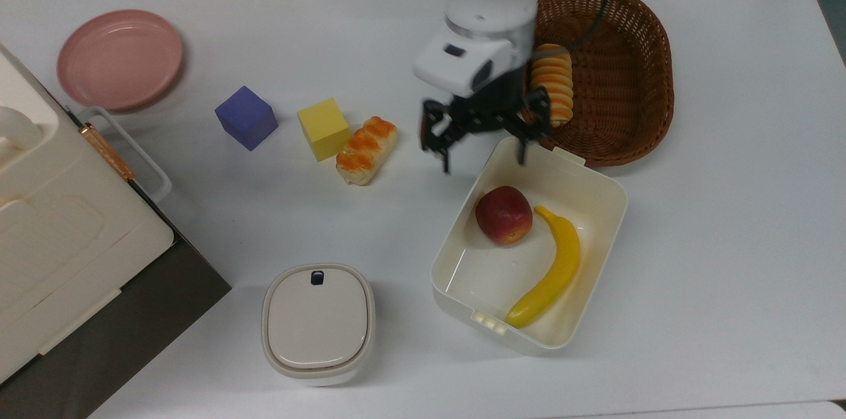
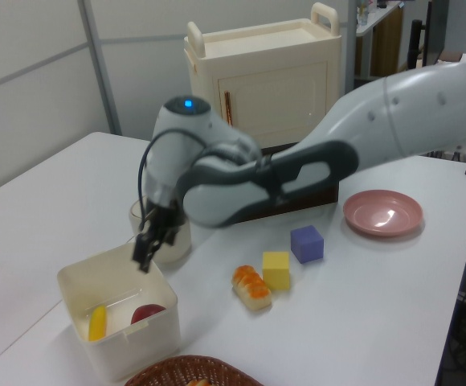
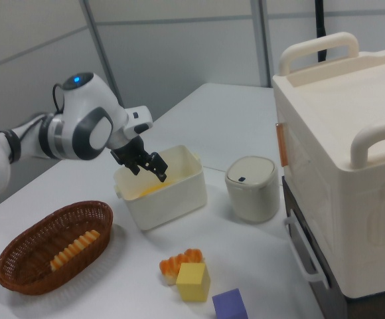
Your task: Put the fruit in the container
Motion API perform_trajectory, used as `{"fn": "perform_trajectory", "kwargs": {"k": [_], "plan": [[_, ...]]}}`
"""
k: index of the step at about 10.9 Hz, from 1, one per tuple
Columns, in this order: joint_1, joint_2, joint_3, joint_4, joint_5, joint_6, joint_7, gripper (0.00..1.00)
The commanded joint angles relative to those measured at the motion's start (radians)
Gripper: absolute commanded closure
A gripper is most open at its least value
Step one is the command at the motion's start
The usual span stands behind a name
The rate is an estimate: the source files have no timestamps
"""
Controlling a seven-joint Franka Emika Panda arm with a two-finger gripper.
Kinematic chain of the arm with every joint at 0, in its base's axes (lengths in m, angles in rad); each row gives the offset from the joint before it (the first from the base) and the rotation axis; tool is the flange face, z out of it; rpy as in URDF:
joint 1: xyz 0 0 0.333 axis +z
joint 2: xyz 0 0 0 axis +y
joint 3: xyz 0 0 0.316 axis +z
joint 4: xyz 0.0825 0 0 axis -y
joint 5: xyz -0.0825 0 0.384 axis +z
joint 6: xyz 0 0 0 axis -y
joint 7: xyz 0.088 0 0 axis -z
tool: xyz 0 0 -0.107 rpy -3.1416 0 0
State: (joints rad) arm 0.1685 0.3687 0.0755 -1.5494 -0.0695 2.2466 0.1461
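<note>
Fruit [image 1: 503, 215], round and dark red, lies inside the cream container [image 1: 598, 260], at nine o'clock of a yellow banana [image 1: 552, 270] in the top view. At twelve o'clock the tool [image 1: 483, 151] hovers empty, fingers spread, beside a wicker basket [image 1: 621, 69] on the worktop [image 1: 727, 207].

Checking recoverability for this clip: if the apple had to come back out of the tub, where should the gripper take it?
Probably from straight above, fingers closing across the apple's round middle. It lies low inside the container, so the walls block side approaches. The banana sits close on the top view's right, so place the fingers clear of it.
</note>
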Motion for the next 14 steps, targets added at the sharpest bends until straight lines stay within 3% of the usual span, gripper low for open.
{"fn": "perform_trajectory", "kwargs": {"k": [1, 4, 7, 11, 14], "plan": [[0.005, -0.144, -0.069, -0.054, -0.026, -0.331, 0.029, 0.0], [-0.024, -0.264, -0.097, -0.096, -0.033, -0.522, 0.03, 0.0], [-0.089, -0.356, -0.094, -0.107, -0.018, -0.593, 0.017, 0.0], [-0.155, -0.393, -0.059, -0.103, 0.005, -0.639, -0.02, 0.0], [-0.158, -0.392, -0.062, -0.1, 0.036, -0.641, -0.02, 0.0]]}}
